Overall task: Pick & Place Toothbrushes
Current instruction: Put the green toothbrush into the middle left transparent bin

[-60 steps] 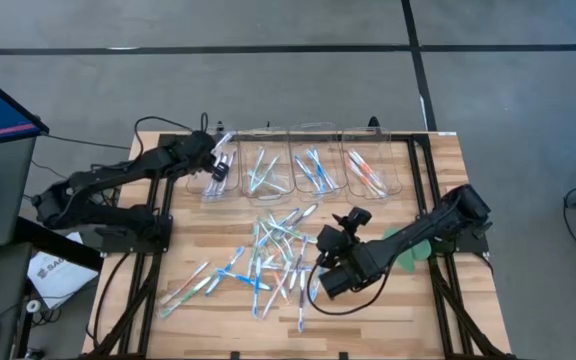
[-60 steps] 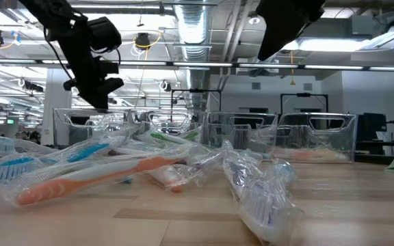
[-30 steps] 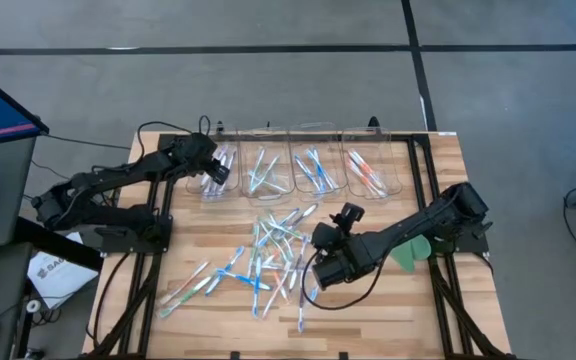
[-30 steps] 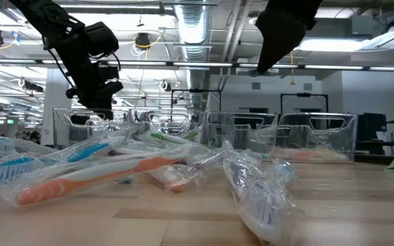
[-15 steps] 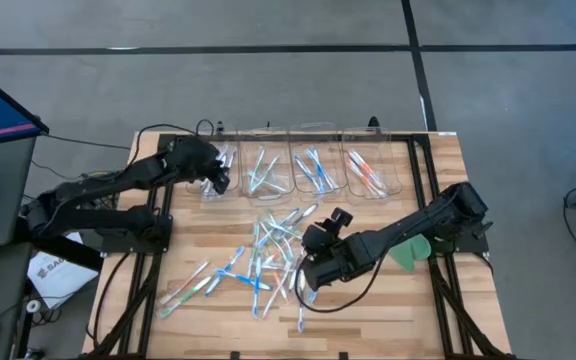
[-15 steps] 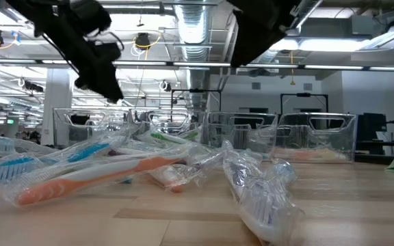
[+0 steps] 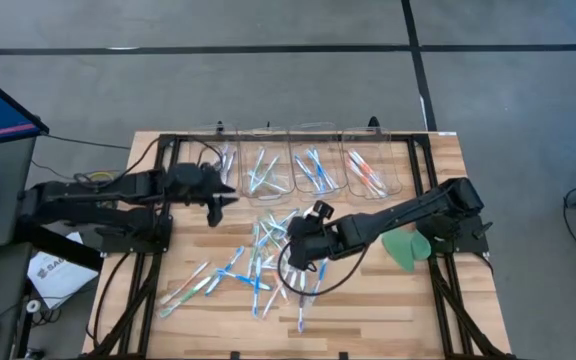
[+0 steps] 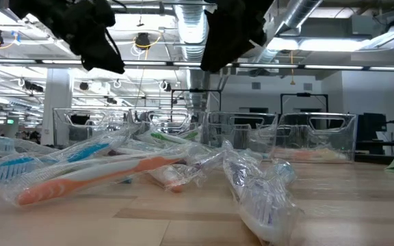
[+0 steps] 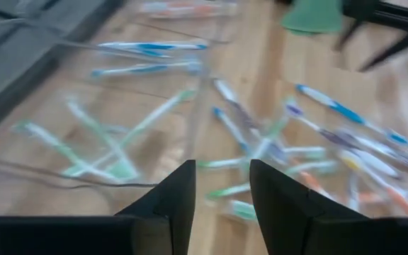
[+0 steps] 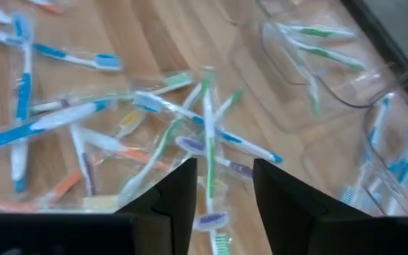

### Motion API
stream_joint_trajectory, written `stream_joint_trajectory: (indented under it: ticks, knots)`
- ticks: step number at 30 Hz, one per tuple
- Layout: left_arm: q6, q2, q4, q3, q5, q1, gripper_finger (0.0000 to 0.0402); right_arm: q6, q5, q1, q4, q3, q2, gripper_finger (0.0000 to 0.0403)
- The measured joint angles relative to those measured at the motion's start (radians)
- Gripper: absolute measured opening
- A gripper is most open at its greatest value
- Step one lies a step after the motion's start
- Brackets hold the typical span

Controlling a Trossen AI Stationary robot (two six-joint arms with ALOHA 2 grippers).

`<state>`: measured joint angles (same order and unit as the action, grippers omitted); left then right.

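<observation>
While both my arms hang over it, the wooden slat surface (image 7: 408, 300) sits on a black frame above a grey floor crossed by dark lines. Level across the boards, the room behind is a hall with ceiling pipes, ducts and strip lights.

Four clear bins (image 7: 304, 168) stand in a row at the far edge, each holding a few toothbrushes, colours sorted bin by bin. One green two-lobed piece lies by my right arm. The loose toothbrushes (image 7: 268, 255) lie in a crossed heap mid-surface, roughly two dozen; overlaps stop an exact count.

My right tool (image 7: 297, 247) hovers directly above that heap, its two fingers (image 10: 165, 202) narrowly apart with nothing between them, a green-and-white brush lying below the gap. My left tool (image 7: 219, 196) hangs in front of the leftmost bin, beside the heap's far-left end, fingers (image 9: 165, 205) likewise narrowly parted and empty.
</observation>
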<state>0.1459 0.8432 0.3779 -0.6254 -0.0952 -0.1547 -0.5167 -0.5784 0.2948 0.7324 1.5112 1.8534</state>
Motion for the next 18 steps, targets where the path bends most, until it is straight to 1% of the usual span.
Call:
stream_joint_trajectory:
  ticks: [3,7,9,11,13,15,18]
  knots:
    - [0.0,0.003,0.0,0.0,0.0,0.065,0.0126,0.032,0.029,-0.016,-0.001,0.0,0.0,0.0121]
    - [0.016,0.003,0.0,0.0,0.0,0.141,0.0126,0.186,0.066,-0.033,-0.013,-0.003,0.049,0.012]
    - [0.019,0.003,-0.002,0.001,0.0,0.176,0.0126,0.26,0.094,-0.033,-0.073,0.001,0.095,0.0126]
    - [0.019,0.003,-0.009,0.011,0.0,0.203,0.0126,0.311,0.145,-0.038,-0.084,-0.005,0.108,0.0136]
    - [0.019,0.002,-0.018,0.027,-0.001,0.221,0.0126,0.325,0.206,-0.049,-0.152,0.008,0.133,0.015]
    - [0.02,-0.001,-0.021,0.043,-0.003,0.231,0.0126,0.325,0.22,-0.063,-0.12,0.001,0.137,0.0166]
    - [0.023,-0.006,-0.044,0.071,-0.005,0.235,0.0126,0.32,0.23,-0.084,-0.14,0.002,0.143,0.0195]
